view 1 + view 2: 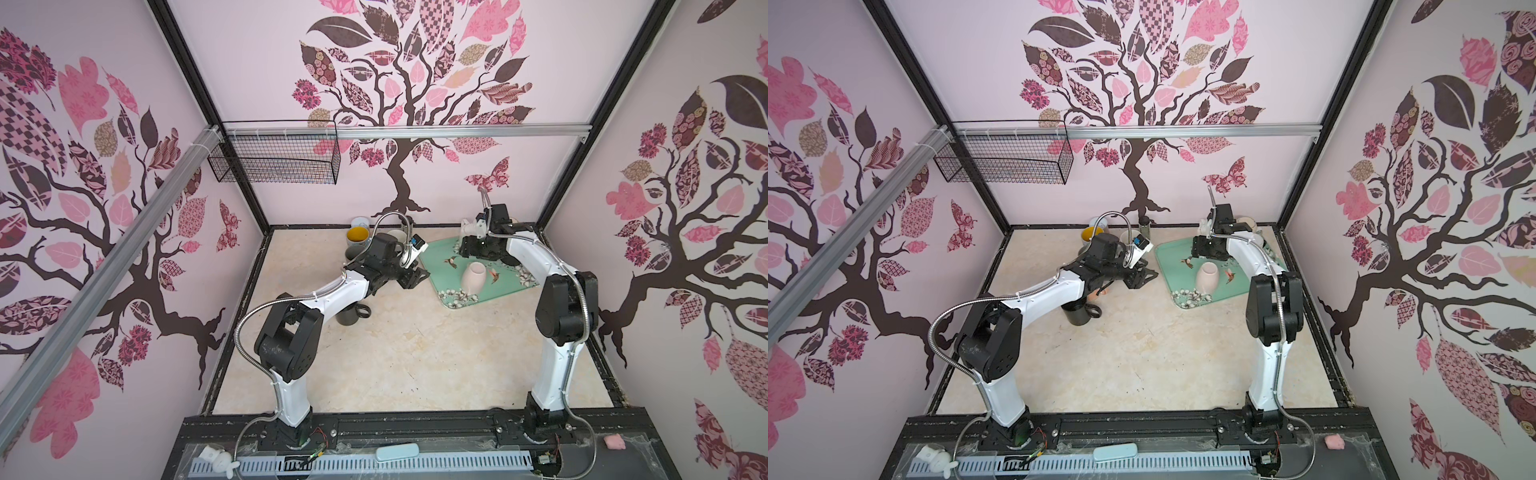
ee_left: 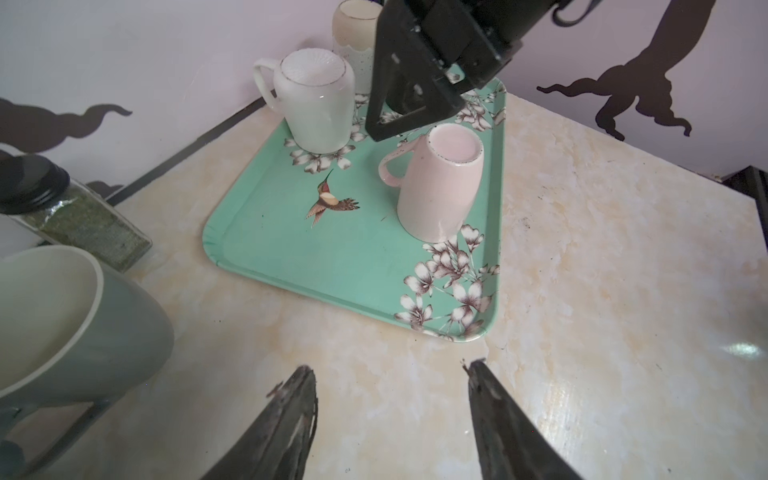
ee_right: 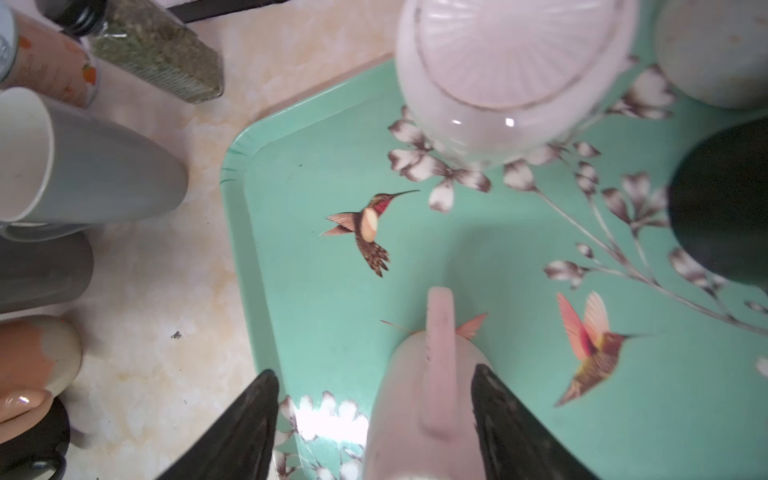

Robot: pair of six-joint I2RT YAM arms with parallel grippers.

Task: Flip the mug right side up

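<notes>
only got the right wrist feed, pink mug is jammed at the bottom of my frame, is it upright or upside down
Observer: Upside down. The left wrist view shows the pink mug standing rim-down on the tray, base up.
Operator: am i gripping it
Observer: No. In that view the right gripper hangs just above the base, jaws apart, not around the body.
Operator: where's the left arm
Observer: The left gripper is open and empty over the bare table, beside the tray, not over it.
</notes>
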